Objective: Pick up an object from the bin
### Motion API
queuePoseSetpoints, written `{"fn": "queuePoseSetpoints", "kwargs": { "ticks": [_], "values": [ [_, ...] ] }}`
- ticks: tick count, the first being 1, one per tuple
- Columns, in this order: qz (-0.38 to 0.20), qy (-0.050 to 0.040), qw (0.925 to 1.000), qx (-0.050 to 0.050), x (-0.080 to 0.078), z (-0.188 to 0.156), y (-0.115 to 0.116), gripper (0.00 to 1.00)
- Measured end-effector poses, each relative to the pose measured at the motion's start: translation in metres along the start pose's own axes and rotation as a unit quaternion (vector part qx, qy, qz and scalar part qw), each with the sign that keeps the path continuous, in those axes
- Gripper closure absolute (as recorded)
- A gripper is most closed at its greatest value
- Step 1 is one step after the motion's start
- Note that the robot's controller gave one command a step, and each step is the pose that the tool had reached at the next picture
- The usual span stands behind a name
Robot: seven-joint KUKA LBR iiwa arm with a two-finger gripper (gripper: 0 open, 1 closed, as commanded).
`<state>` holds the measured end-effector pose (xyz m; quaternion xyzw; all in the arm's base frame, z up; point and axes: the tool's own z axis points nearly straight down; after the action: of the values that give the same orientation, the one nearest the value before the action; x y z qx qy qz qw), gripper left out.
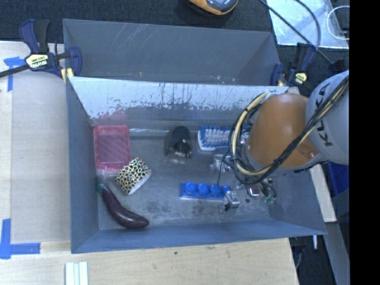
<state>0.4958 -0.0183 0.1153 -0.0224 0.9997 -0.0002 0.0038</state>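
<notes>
Currently, the gripper (233, 199) sits low at the right end of a blue studded strip (200, 190), which lies flat near the front wall of the bin (178, 227). This placement suggests the strip is the likely target. Whether the gripper is released or clenched cannot be told.

Blue-white item (212, 137), perhaps brush, half hidden behind arm (279, 132).

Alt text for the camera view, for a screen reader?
The arm's end effector is in the grey bin, at the right end of a blue studded strip. Nearby lie a blue-and-white brush and a black object; a pink box, a spotted block and a purple eggplant lie at left.
</notes>
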Motion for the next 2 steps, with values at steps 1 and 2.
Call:
{"fn": "queuePoseSetpoints", "kwargs": {
  "ticks": [1, 2],
  "values": [
    [-0.004, 0.0034, 1.0, 0.0, 0.006, 0.051, -0.001, 0.0],
    [-0.006, -0.0025, 1.0, -0.001, -0.054, 0.045, 0.069, 0.0]
  ]
}}
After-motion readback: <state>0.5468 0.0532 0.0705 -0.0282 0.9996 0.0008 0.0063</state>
